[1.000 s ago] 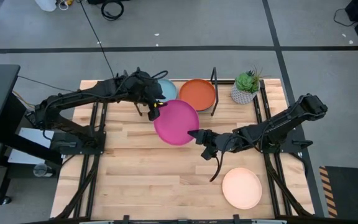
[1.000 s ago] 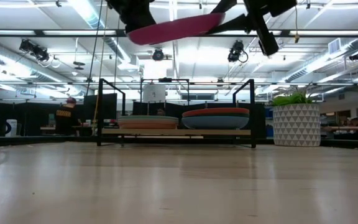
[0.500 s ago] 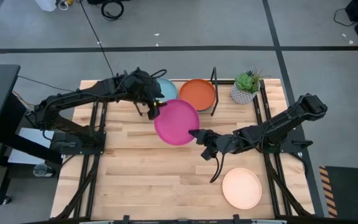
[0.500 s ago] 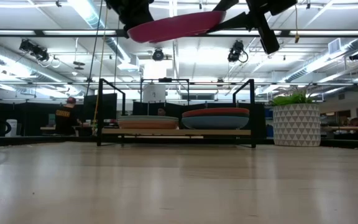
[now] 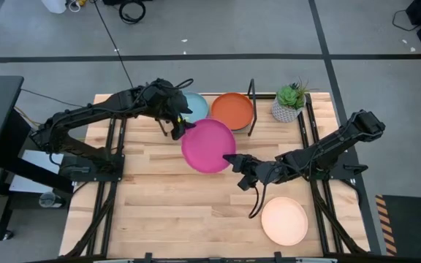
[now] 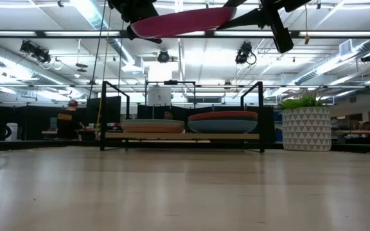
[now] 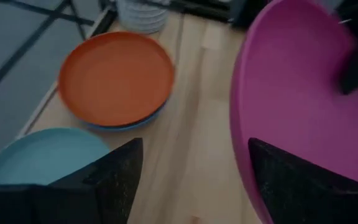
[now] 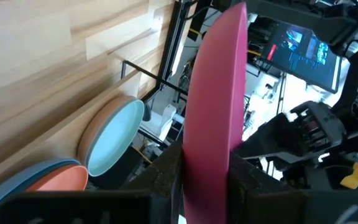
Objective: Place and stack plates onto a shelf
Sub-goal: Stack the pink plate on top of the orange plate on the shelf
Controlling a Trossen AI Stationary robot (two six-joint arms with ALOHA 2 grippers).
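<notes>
I had the magenta plate (image 5: pixel 208 145) up in the air, held well above the table (image 5: pixel 174 204) and just in front of the shelf (image 6: pixel 182 135), roughly level. Both grippers met it at once. The right gripper (image 5: pixel 230 159) was clamped on the right-hand rim, its fingers (image 8: pixel 166 174) pressed on either face of the plate. The left gripper (image 5: pixel 179 127) sat at the opposite rim, on the left toward the shelf; from its wrist camera the jaws looked spread with the rim beside one finger (image 7: pixel 291 180), not pinched, though I could not be sure.

On the shelf, the light blue plate (image 5: pixel 196 107) topped one stack and the orange plate (image 5: pixel 232 110) topped the other, beside the plant (image 5: pixel 289 102). The magenta plate hung a short way toward me from both stacks, about between them. The salmon plate (image 5: pixel 284 220) lay far from the shelf, near the table's front edge.
</notes>
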